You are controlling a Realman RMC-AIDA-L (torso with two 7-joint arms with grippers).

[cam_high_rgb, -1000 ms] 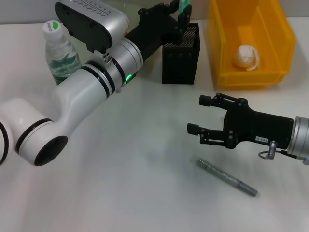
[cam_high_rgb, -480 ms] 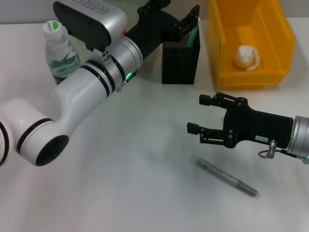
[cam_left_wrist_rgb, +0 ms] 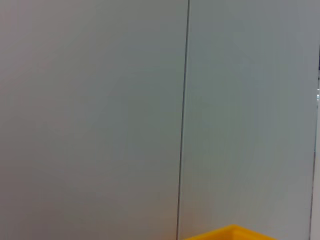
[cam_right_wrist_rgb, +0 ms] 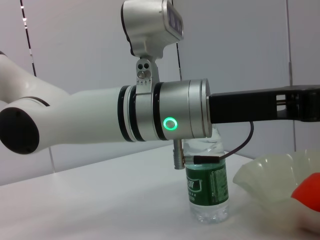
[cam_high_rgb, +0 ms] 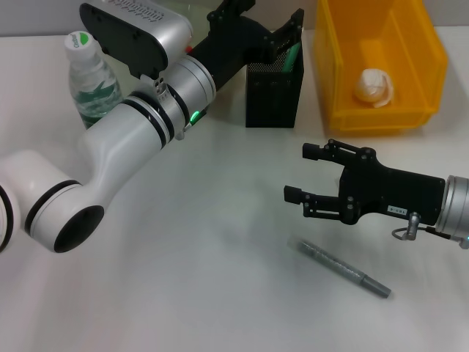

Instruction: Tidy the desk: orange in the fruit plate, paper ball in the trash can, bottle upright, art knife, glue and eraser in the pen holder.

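Note:
My left gripper (cam_high_rgb: 270,26) is open right above the black mesh pen holder (cam_high_rgb: 274,92). A green item (cam_high_rgb: 294,54) leans inside the holder at its right rim. A grey art knife (cam_high_rgb: 343,270) lies on the table at the front right. My right gripper (cam_high_rgb: 299,174) is open and empty, hovering just behind the knife. The bottle (cam_high_rgb: 89,79) stands upright at the back left and also shows in the right wrist view (cam_right_wrist_rgb: 207,192). The paper ball (cam_high_rgb: 374,86) lies in the yellow bin (cam_high_rgb: 429,51). An orange (cam_right_wrist_rgb: 309,192) lies in a translucent plate (cam_right_wrist_rgb: 265,172). The eraser is out of view.
My left arm (cam_high_rgb: 124,147) stretches across the table's left half from the front left to the holder. The yellow bin stands at the back right next to the pen holder; its rim (cam_left_wrist_rgb: 231,233) shows in the left wrist view below a plain wall.
One second ago my left gripper held the green item above the pen holder. It has since opened, and the item has dropped into the holder. The right arm has not moved.

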